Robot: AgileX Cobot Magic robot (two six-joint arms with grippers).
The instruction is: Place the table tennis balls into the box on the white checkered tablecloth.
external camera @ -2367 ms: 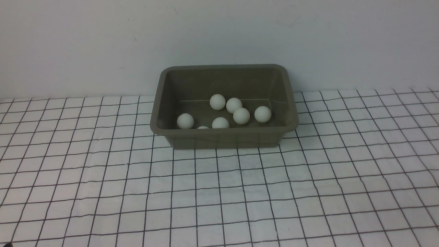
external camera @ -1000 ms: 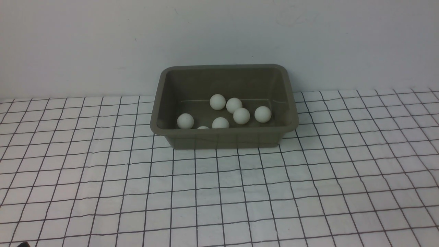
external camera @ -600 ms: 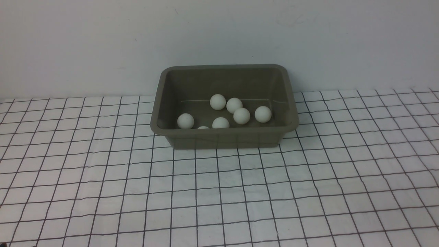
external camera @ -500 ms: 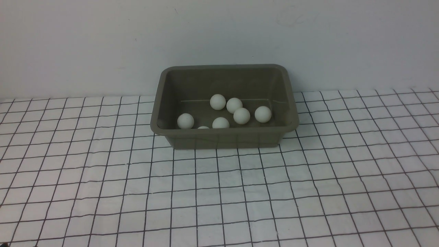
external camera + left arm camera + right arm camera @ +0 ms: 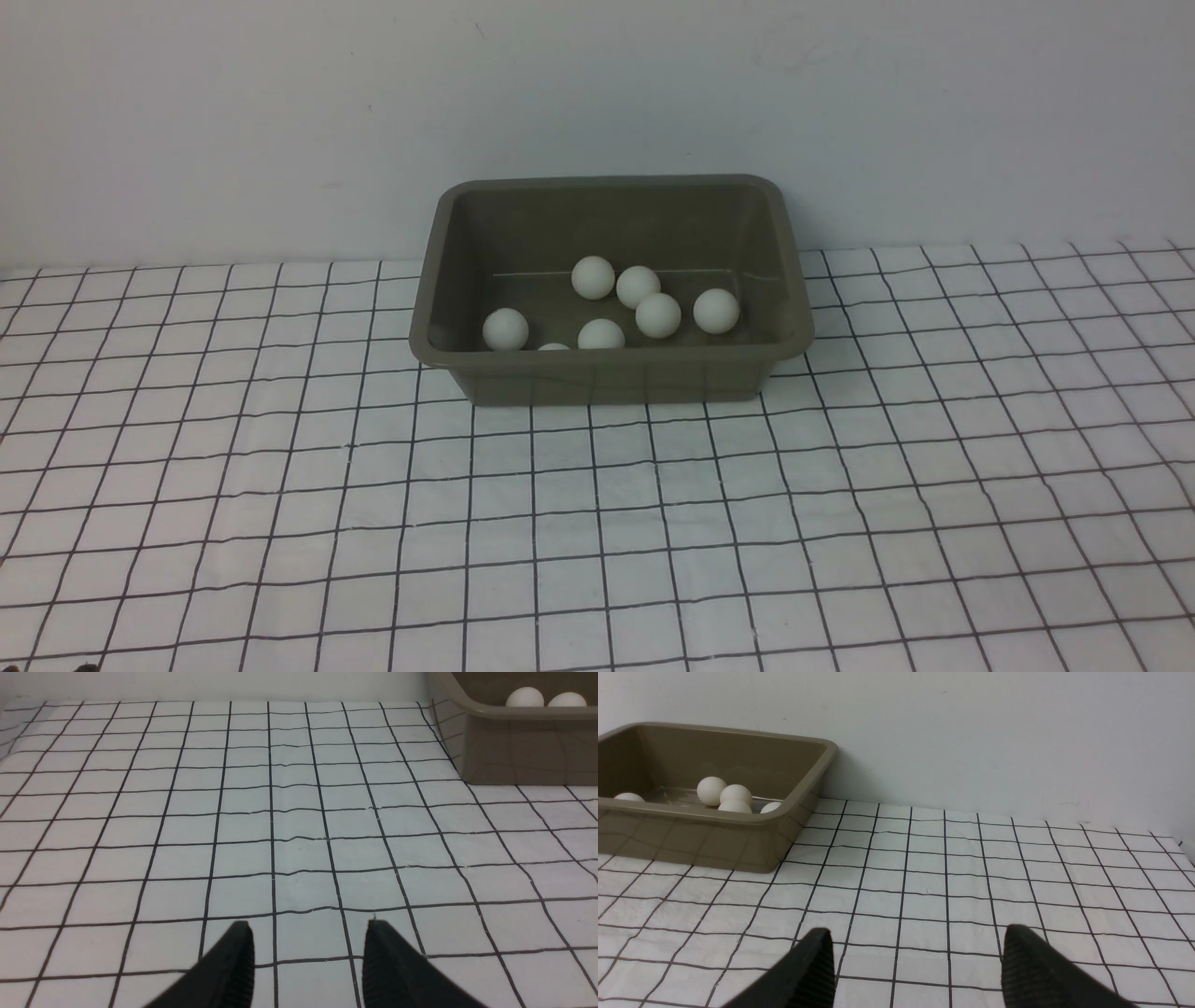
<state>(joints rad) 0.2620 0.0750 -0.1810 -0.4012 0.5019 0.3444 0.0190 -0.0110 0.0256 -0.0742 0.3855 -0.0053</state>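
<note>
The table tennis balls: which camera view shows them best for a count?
The front view: it looks down into the box, showing seven table tennis balls, one nearly hidden behind the near rim. The left wrist view catches only two tops above the rim; the right wrist view shows five, partly hidden by the wall.

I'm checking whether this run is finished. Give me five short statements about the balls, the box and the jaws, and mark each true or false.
1. All the table tennis balls in view lie inside the box. True.
2. The box stands on a plain blue cloth. False: it stands on the white checkered tablecloth.
3. The left gripper holds a ball. False: its jaws stand apart with nothing between them.
4. The right gripper has open, empty jaws. True.
5. The box lies tipped on its side. False: it sits upright, opening upward.
</note>
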